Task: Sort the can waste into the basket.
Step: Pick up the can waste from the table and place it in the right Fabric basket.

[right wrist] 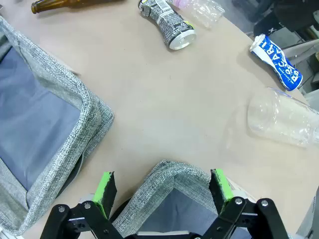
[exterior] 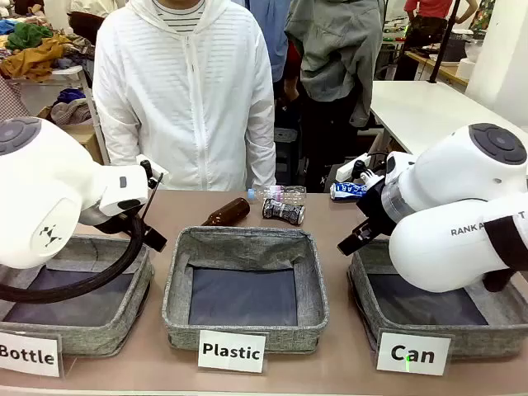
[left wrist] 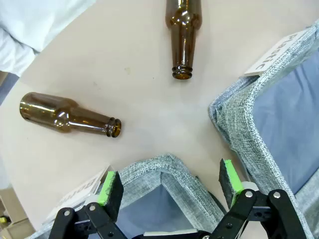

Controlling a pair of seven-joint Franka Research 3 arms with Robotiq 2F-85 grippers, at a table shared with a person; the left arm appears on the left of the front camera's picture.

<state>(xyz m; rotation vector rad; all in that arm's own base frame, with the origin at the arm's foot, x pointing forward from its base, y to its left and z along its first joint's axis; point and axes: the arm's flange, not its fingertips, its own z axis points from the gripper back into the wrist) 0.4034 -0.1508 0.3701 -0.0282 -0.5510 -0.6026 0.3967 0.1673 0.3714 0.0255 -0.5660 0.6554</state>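
The black printed can (exterior: pixel 283 211) lies on its side at the table's far middle; it also shows as the black can (right wrist: pixel 167 22). The dented blue and white can (exterior: pixel 347 190) lies further right, seen too as the blue can (right wrist: pixel 277 62). The grey "Can" basket (exterior: pixel 487 338) stands front right, empty, with its sign (exterior: pixel 412 353) in front. My right gripper (right wrist: pixel 162 185) is open above that basket's far corner (right wrist: pixel 172 172), well short of both cans. My left gripper (left wrist: pixel 170 181) is open over the corner of the "Bottle" basket (left wrist: pixel 164 167), holding nothing.
The "Plastic" basket (exterior: pixel 245 289) stands in the middle and the "Bottle" basket (exterior: pixel 82 322) at left. Two brown bottles (left wrist: pixel 67 117) (left wrist: pixel 183 35) lie on the table. Clear plastic bottles (right wrist: pixel 281 117) (right wrist: pixel 202 10) lie near the cans. A person in white (exterior: pixel 186 91) stands at the far edge.
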